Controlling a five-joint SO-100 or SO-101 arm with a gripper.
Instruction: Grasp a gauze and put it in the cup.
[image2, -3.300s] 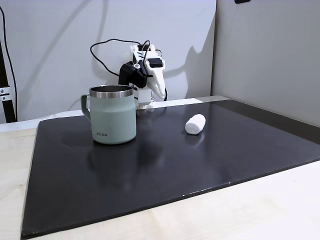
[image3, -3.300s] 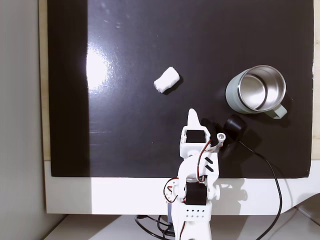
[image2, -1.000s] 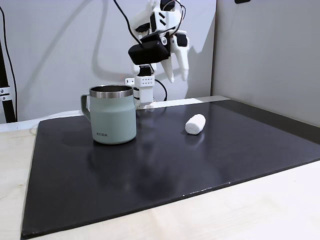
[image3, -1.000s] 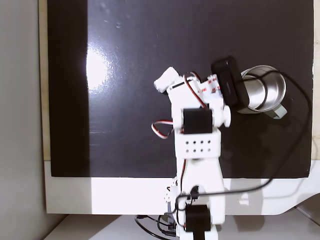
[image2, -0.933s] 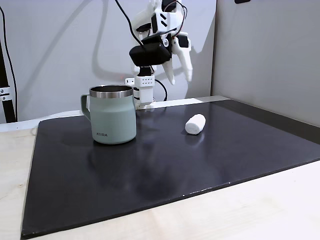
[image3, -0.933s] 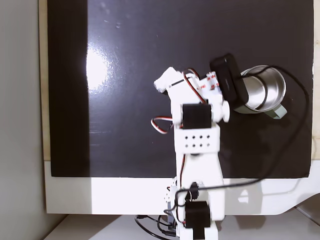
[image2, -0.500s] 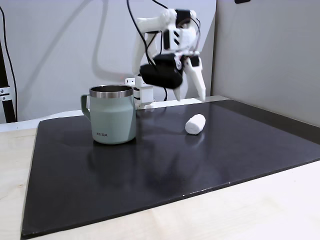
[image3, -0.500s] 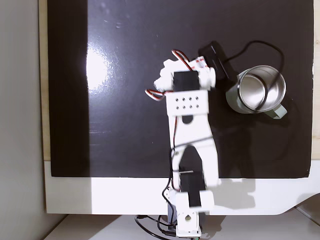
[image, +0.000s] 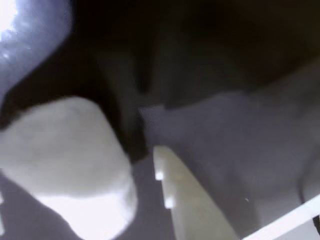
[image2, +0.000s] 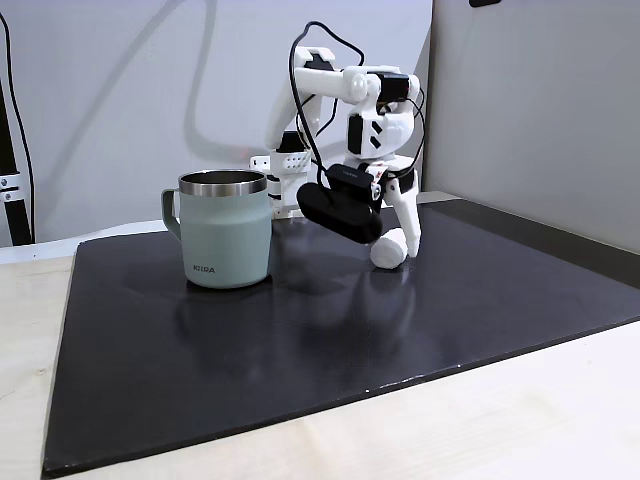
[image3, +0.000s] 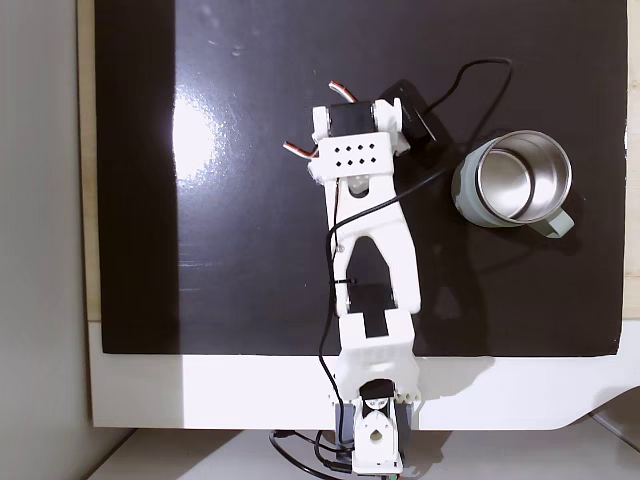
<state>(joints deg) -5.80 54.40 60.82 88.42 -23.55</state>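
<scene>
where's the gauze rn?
In a fixed view the gauze lies on the black mat, right of the cup, with the end effector lowered around it.

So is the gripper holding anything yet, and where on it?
Nothing is held yet. The gripper is open, down around the gauze, which lies on the black mat.

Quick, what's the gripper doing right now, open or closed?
Gripper: open, down at the gauze, not yet shut on it.
</scene>
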